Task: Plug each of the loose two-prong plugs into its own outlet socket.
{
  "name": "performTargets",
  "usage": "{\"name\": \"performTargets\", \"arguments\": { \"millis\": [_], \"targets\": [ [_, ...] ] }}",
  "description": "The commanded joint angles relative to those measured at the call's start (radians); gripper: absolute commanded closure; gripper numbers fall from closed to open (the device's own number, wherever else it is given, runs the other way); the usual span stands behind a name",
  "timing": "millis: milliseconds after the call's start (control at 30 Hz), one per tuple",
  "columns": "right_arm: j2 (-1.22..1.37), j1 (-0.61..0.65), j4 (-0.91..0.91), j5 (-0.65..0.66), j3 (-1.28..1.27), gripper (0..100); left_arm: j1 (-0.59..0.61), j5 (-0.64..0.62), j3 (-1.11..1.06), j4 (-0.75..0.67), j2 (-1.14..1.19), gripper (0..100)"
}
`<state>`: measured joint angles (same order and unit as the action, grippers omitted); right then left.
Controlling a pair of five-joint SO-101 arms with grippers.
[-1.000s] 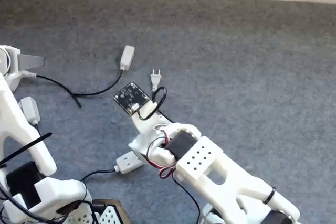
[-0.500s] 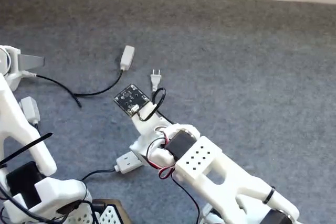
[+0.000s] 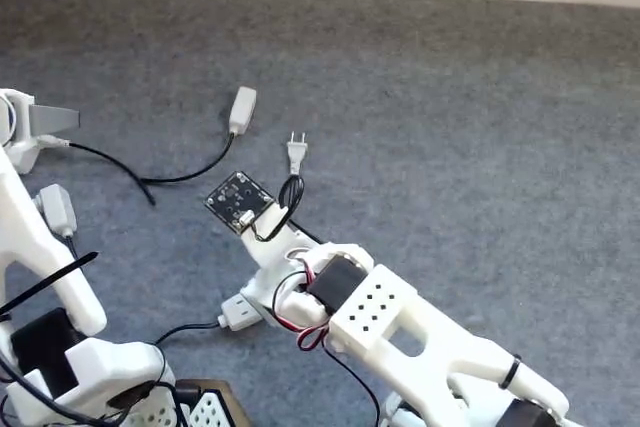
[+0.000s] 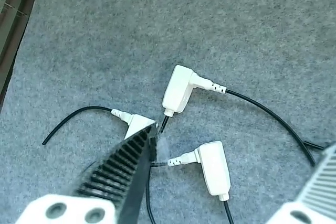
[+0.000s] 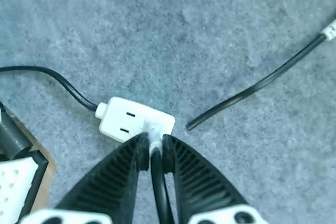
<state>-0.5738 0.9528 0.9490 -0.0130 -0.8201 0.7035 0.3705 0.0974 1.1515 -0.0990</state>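
Observation:
My right gripper (image 5: 153, 142) is shut on a black cable just behind a small white plug body (image 5: 156, 125). That body presses against the end of a white outlet socket (image 5: 126, 121) with two slots facing up. I cannot tell whether its prongs are in. In the high view the right arm (image 3: 360, 307) hangs over this socket (image 3: 238, 313). A loose two-prong plug (image 3: 296, 151) lies beyond the arm, and another white socket (image 3: 243, 107) lies farther back. My left gripper (image 4: 241, 140) is open above three white plug and socket pieces: one (image 4: 178, 90), a second (image 4: 214, 167) and a third (image 4: 137, 125).
Grey carpet covers the floor. A black cable stub (image 5: 247, 90) ends close to the socket by my right gripper. Black cables (image 3: 180, 177) trail across the left middle. A brown board (image 3: 205, 397) lies at the near edge, between the arm bases.
The right arm has shifted a little to the left and toward the near edge, bringing its wrist down over the near socket. The left arm has barely moved.

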Motion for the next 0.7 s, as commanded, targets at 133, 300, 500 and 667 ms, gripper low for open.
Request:
{"name": "performTargets", "arguments": {
  "millis": [133,300,500,667],
  "targets": [
    [0.004,-0.050,0.030,0.021,0.008,99.4,0.004,0.011,0.047,-0.003,-0.005,56],
    [-0.001,-0.048,0.035,0.021,0.008,99.4,0.004,0.011,0.047,-0.003,-0.007,56],
    [0.002,-0.048,0.082,0.051,0.016,99.4,-0.001,0.011,0.047,-0.003,-0.007,56],
    [0.004,-0.047,0.082,0.054,0.016,99.4,-0.001,0.011,0.047,-0.003,-0.007,56]
  ]
}}
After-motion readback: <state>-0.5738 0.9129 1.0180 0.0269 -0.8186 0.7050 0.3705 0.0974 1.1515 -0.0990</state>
